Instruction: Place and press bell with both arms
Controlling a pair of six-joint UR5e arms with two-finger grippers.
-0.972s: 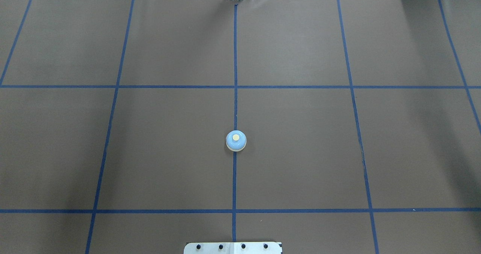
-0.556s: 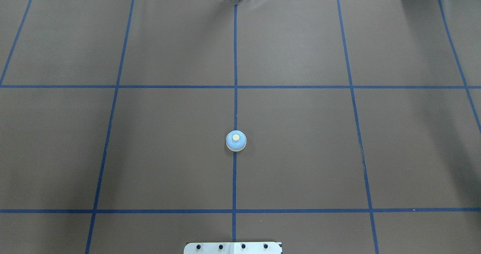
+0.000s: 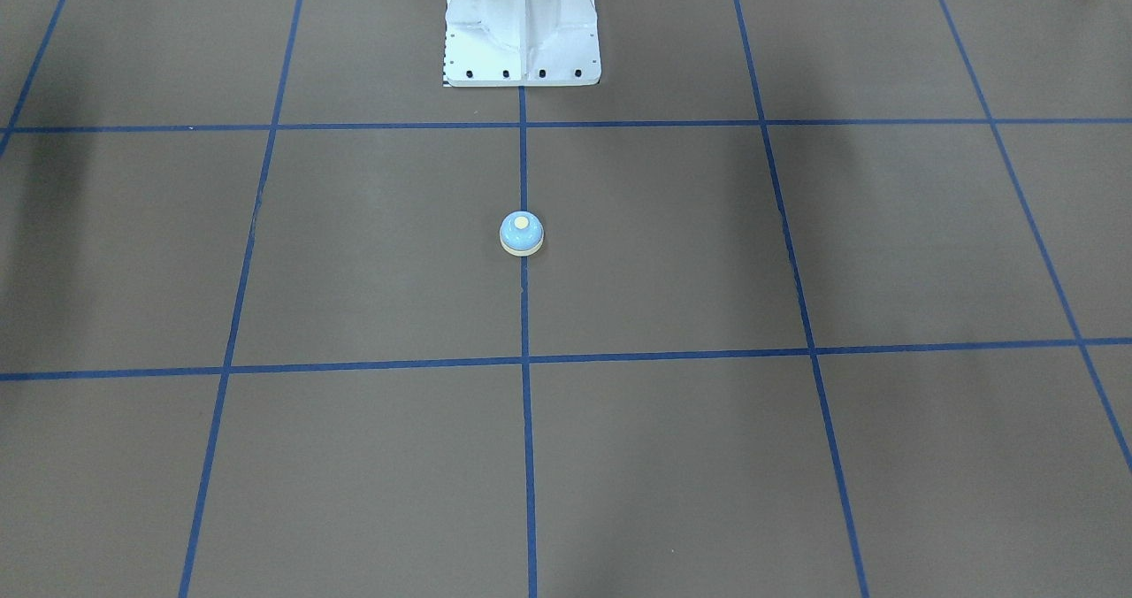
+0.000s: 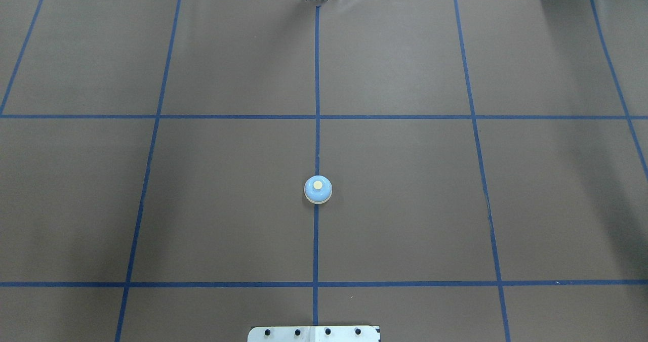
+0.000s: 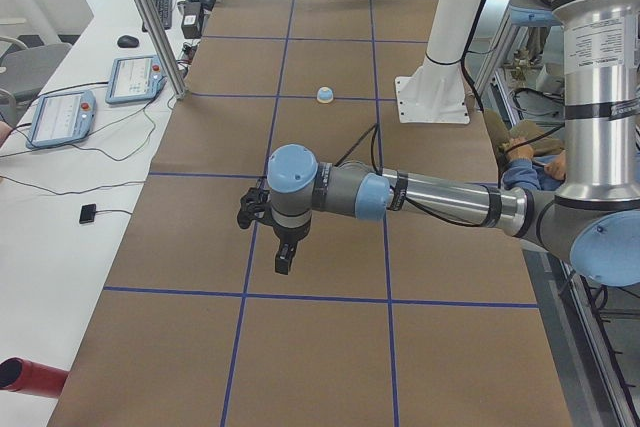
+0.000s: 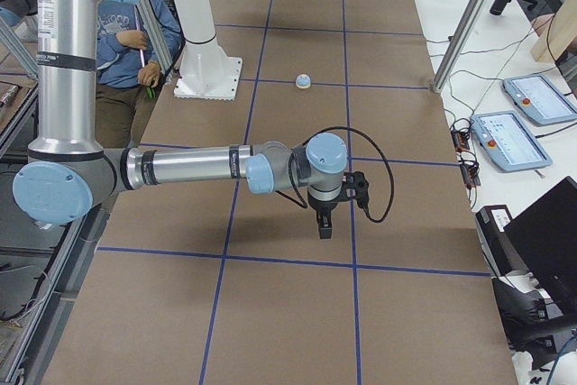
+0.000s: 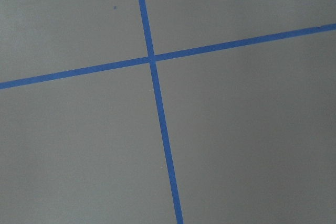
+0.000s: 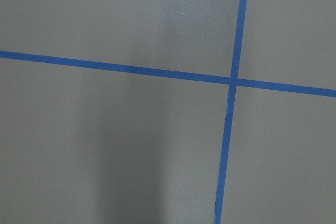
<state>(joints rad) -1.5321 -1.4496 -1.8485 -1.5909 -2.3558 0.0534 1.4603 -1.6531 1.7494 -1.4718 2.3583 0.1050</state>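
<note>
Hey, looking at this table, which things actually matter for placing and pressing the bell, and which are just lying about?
For the job:
bell, sitting on the centre tape line
left tool, hanging above the mat, away from the bell
right tool, likewise away from it

Just lying about:
white pedestal
screen pendants on the side bench
computer mouse

I see the light-blue bell (image 4: 318, 189) upright on the table (image 4: 405, 190), astride the centre tape line (image 4: 317, 79), cream button on top. My left arm (image 5: 440, 197) and right arm (image 6: 189, 167) reach out level, both well apart from it.
</note>
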